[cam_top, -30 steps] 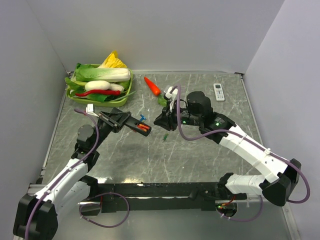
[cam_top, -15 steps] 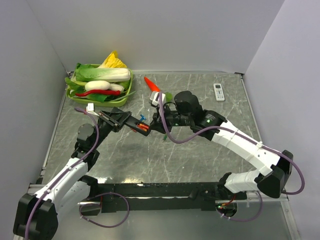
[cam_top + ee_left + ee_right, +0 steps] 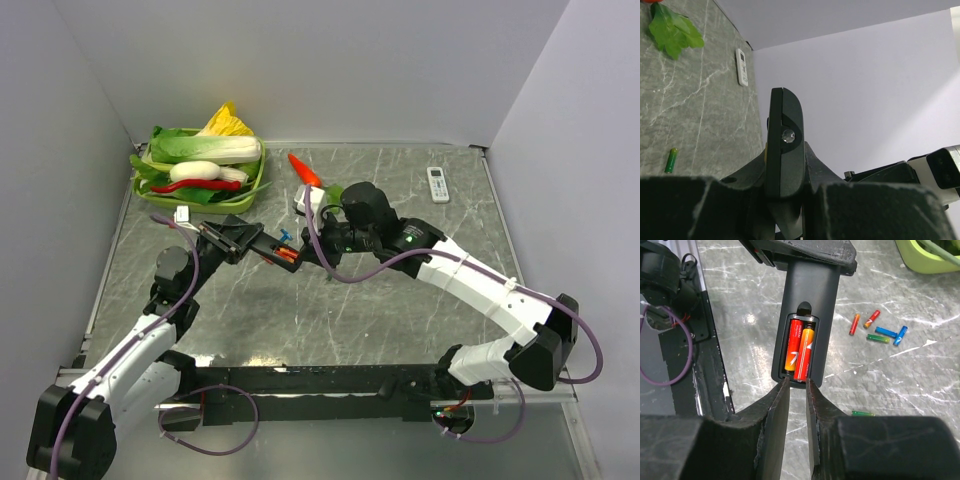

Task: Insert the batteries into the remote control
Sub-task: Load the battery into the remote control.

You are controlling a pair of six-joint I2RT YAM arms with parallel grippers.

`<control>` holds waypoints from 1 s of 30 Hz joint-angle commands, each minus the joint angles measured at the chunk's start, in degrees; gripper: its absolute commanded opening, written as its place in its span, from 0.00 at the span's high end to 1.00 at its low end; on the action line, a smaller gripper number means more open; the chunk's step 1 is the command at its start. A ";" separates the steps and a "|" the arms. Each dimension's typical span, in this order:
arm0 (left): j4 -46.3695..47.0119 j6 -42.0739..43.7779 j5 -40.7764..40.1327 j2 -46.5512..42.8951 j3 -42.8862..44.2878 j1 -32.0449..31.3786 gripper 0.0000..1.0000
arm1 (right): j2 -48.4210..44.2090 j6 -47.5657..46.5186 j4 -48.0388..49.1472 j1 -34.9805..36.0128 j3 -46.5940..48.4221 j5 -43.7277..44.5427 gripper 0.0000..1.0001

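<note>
My left gripper (image 3: 243,240) is shut on the black remote control (image 3: 275,250) and holds it above the table, back side up. Its battery bay is open, with two red-orange batteries (image 3: 801,350) lying side by side inside. In the left wrist view the remote (image 3: 785,150) stands edge-on between my jaws. My right gripper (image 3: 797,382) has its tips at the remote's bay end, a narrow gap apart with nothing between them. Several loose batteries (image 3: 875,330) in red, orange, green and blue lie on the table beyond the remote. One green battery (image 3: 862,413) lies apart.
A green tray (image 3: 160,190) of vegetables stands at the back left. An orange carrot (image 3: 304,172) and a green leaf (image 3: 674,31) lie behind my right wrist. A small white remote (image 3: 438,184) rests at the back right.
My right arm has swung left, bringing its fingertips up to the remote's open end, and its jaws have narrowed a little. The left arm and remote have stayed put.
</note>
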 commanded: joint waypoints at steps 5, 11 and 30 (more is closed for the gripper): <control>4.65 -0.13 1.28 0.40 3.08 0.27 0.98 | 1.25 -0.66 0.40 0.60 3.63 -0.31 0.75; 5.00 -0.13 1.46 0.75 3.35 0.27 0.98 | 2.04 -0.84 -0.22 0.60 4.25 -0.58 0.76; 8.78 -1.44 2.07 2.42 3.79 0.18 0.98 | 4.41 -1.01 -1.54 0.78 6.27 -1.37 0.89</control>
